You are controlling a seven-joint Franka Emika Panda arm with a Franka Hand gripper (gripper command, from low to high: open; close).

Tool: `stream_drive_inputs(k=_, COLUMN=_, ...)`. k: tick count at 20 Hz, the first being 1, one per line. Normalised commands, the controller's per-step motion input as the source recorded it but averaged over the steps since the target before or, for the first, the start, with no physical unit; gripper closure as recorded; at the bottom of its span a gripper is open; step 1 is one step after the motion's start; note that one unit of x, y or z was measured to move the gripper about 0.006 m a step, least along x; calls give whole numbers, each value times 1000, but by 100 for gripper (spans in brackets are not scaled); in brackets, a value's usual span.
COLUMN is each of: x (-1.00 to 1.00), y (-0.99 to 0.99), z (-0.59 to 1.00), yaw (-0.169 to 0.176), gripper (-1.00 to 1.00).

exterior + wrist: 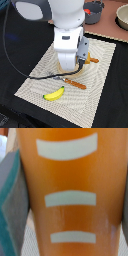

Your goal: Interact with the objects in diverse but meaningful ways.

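An orange-brown bread loaf (70, 183) with three white slash marks fills the wrist view, very close to the camera. A grey-teal finger (10, 208) lies against one long side of it and a grey edge shows at the other, so my gripper (67, 228) looks shut on the loaf. In the exterior view the arm's white hand (69, 47) hangs low over the woven mat (100, 85) and partly hides the fingers and the loaf. A yellow banana (54, 93) lies on the mat nearer the camera. The red tomato (87, 10) sits in a dark bowl.
An orange-brown stick-like piece (75, 83) lies on the mat beside the hand. A dark grey bowl (96, 15) and a beige bowl (123, 17) stand at the back. A black cable (20, 65) crosses the mat.
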Motion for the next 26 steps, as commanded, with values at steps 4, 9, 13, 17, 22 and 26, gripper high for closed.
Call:
stream_drive_inputs(k=4, x=-204, y=163, z=-206, yaw=0, gripper=100)
stream_drive_inputs(k=9, x=-191, y=163, z=-225, yaw=0, gripper=100)
stream_drive_inputs(k=13, x=-144, y=144, z=-236, yaw=0, gripper=100)
stream_drive_inputs(k=17, x=-109, y=139, z=-199, yaw=0, gripper=100)
stream_drive_inputs(k=22, x=2, y=88, z=-73, yaw=0, gripper=-100)
stream_drive_inputs(k=26, x=178, y=178, z=232, yaw=0, gripper=-100)
